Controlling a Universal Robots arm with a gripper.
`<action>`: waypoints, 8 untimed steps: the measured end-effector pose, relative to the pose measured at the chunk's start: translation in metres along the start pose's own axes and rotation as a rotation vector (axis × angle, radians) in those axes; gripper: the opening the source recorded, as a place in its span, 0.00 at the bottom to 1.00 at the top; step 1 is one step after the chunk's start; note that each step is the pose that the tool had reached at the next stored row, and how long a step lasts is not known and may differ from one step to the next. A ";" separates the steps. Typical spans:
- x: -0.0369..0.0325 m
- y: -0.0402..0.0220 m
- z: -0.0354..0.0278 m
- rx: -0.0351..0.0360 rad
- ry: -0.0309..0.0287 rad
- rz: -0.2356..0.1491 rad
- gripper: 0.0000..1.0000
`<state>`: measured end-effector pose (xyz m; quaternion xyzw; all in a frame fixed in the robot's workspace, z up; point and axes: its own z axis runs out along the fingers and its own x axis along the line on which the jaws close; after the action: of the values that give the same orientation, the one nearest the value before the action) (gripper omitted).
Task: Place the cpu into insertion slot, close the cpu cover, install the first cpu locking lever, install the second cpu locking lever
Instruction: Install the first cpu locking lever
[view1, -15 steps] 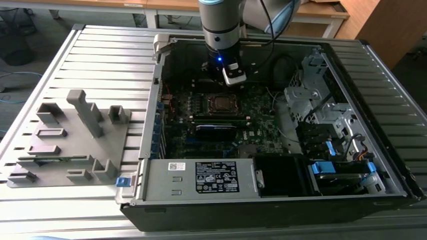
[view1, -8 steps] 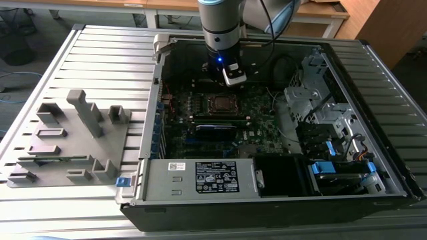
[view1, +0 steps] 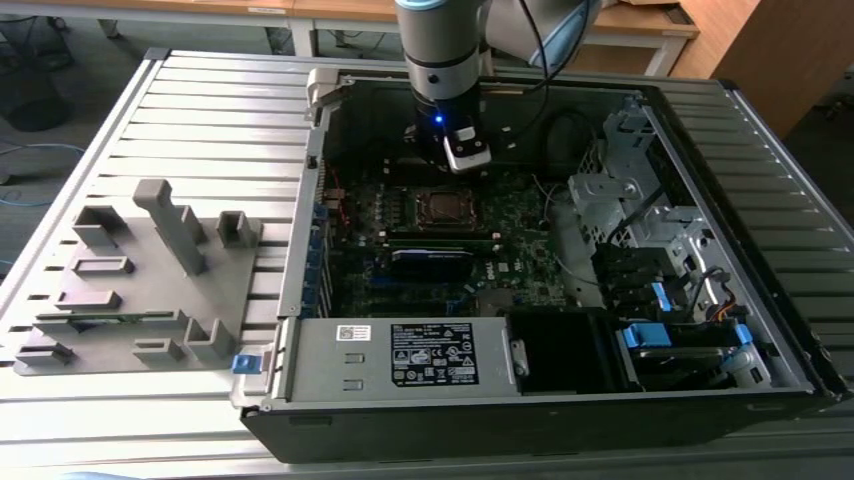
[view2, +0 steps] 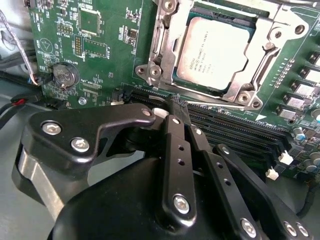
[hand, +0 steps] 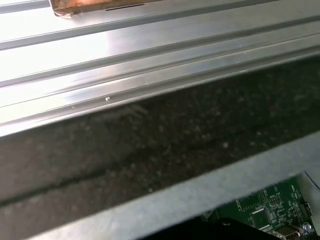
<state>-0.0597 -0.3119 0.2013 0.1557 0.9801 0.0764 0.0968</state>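
1. Claw (view2: 178, 107) hung low over the board (view2: 100, 45), just beside the slot (view1: 441, 206), fingers drawn together with nothing between them.
2. Arm (view1: 441, 60) stood upright over the open case (view1: 747, 330), which suited a reach from above.
3. Cpu (view2: 215, 50) lay flat in the slot, its dull top showing through the window.
4. Cover (view2: 235, 95) lay down over the cpu's edges, judged closed so as to pin the chip.
5. Lever (view2: 262, 65) ran along one side of the cover; whether it was latched could not be told.
6. Case rested open side up on the slatted counter (view1: 200, 110).
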 end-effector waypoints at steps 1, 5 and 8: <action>0.0000 0.0000 0.0000 0.0015 -0.0017 0.009 0.10; 0.0002 0.0004 0.0000 0.0048 -0.0048 0.027 0.10; 0.0005 0.0012 0.0001 0.0048 -0.0050 0.027 0.10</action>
<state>-0.0598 -0.3105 0.2014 0.1694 0.9778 0.0750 0.0978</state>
